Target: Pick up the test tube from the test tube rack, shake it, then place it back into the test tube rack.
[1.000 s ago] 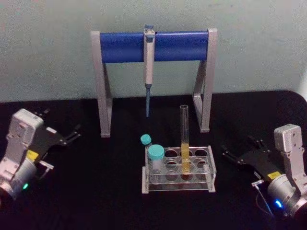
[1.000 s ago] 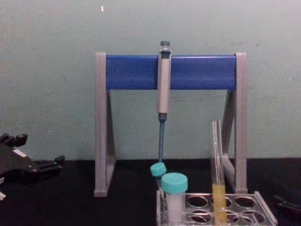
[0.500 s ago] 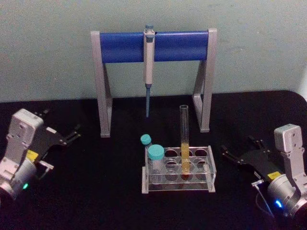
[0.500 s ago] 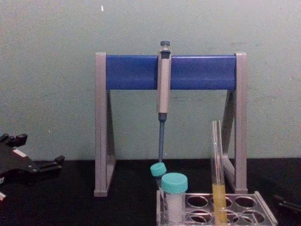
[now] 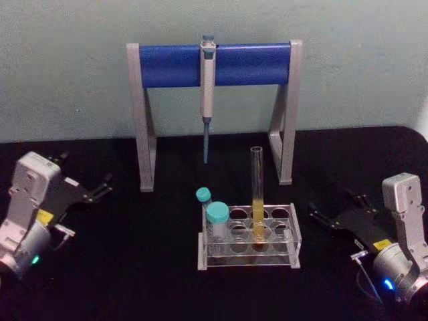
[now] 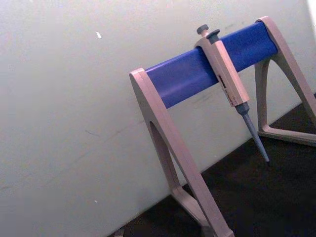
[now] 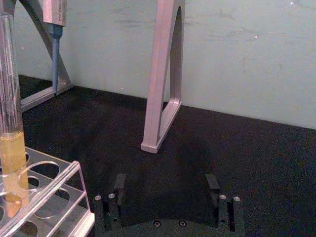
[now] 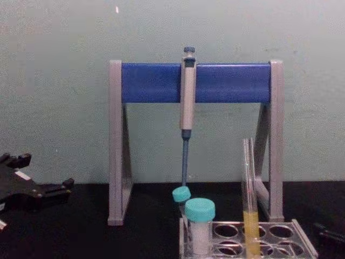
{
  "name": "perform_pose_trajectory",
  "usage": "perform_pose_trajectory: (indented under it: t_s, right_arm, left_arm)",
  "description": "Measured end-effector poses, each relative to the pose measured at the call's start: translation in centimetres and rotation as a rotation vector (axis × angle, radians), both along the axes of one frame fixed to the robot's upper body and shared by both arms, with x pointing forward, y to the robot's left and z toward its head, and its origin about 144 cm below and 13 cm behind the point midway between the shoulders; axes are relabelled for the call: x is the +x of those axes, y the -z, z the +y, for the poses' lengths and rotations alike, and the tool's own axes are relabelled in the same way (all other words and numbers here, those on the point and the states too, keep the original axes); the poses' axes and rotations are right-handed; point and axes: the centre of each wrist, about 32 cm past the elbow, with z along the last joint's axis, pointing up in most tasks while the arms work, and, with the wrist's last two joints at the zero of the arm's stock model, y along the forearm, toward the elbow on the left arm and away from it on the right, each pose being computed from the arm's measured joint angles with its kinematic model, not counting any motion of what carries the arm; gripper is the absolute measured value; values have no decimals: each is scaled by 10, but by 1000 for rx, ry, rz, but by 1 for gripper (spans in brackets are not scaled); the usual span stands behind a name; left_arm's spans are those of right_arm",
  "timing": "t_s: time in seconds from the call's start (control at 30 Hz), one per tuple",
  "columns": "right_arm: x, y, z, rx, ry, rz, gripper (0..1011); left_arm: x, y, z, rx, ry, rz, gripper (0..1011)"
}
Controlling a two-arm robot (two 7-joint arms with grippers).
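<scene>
The test tube [image 5: 257, 194] stands upright in a middle hole of the clear test tube rack [image 5: 247, 260], with yellow liquid in its lower part. The chest view shows the test tube [image 8: 249, 199] rising out of the rack [image 8: 304, 244]. My left gripper [image 5: 83, 172] hovers open above the black table far left of the rack, holding nothing. My right gripper [image 5: 333, 206] lies open just right of the rack, also holding nothing. In the right wrist view the right gripper [image 7: 165, 185] has its fingers spread wide, with the test tube [image 7: 10, 123] and rack [image 7: 59, 190] off to one side.
Two teal-capped vials [image 5: 217, 221] sit in the rack's left end. Behind the rack stands a grey-and-blue pipette stand [image 5: 167, 65] with a pipette [image 5: 207, 87] hanging from its bar. A pale wall closes the back of the table.
</scene>
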Motion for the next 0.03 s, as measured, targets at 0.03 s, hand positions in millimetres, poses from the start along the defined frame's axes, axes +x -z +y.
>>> perform_pose_trajectory:
  t_s: [0.03]
  right_arm:
    - [0, 0, 0, 0, 0, 0, 1000]
  left_arm:
    - [0, 0, 0, 0, 0, 0, 1010]
